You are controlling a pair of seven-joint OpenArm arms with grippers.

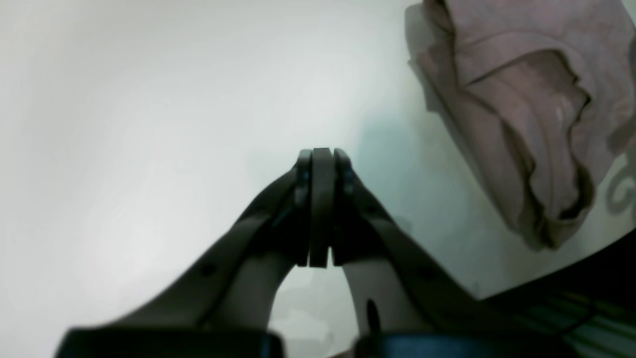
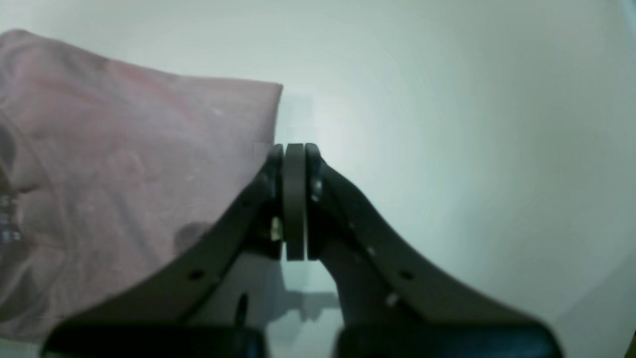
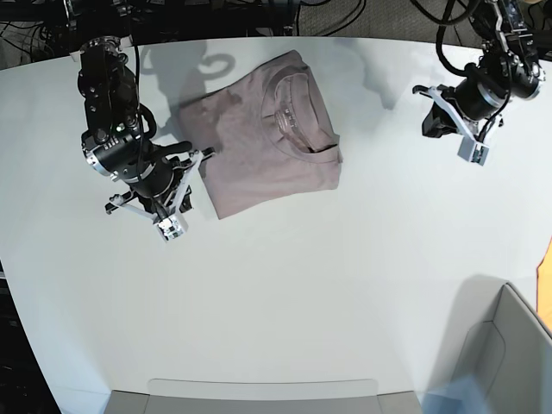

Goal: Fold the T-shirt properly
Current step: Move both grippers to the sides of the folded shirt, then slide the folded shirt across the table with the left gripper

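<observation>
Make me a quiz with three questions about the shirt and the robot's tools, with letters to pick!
1. Where is the T-shirt?
A. on the white table
B. hanging from an arm
C. in the grey bin

2. What colour is it?
A. blue
B. dusty pink
C. green

3. How are the left tool and right tool?
A. both shut, empty
B. both wide open
C. both pinching cloth

Answers: 1 A, it lies folded on the tabletop. 2 B, the cloth is pink-mauve. 3 A, each wrist view shows the fingertips pressed together, nothing between.
</observation>
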